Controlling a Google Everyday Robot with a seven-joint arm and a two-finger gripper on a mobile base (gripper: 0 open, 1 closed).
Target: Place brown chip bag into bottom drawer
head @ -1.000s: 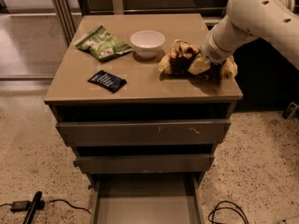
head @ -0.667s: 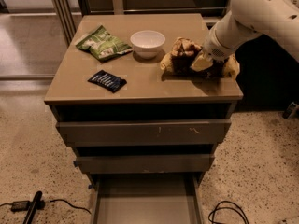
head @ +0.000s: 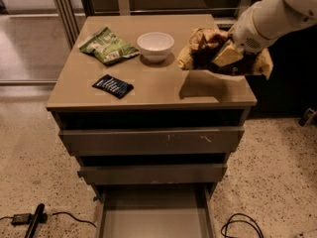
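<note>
Up off the cabinet top [head: 148, 90] where it rested a second ago, the gripper [head: 227, 53] pinches the brown chip bag [head: 200, 47] and holds it in the air over the right side. To the left are a white bowl [head: 155, 44], a green chip bag [head: 108, 46] and a black packet [head: 113, 86]. Down below, the bottom drawer [head: 153, 217] stands pulled open.

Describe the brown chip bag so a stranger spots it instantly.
Find the grey-brown cabinet; look above its top's right edge. There the robot's hand grips a crinkled dark-brown foil chip bag with tan-yellow ends. Unlike the green foil bag, flat black packet and white bowl, it's held off the surface.
</note>
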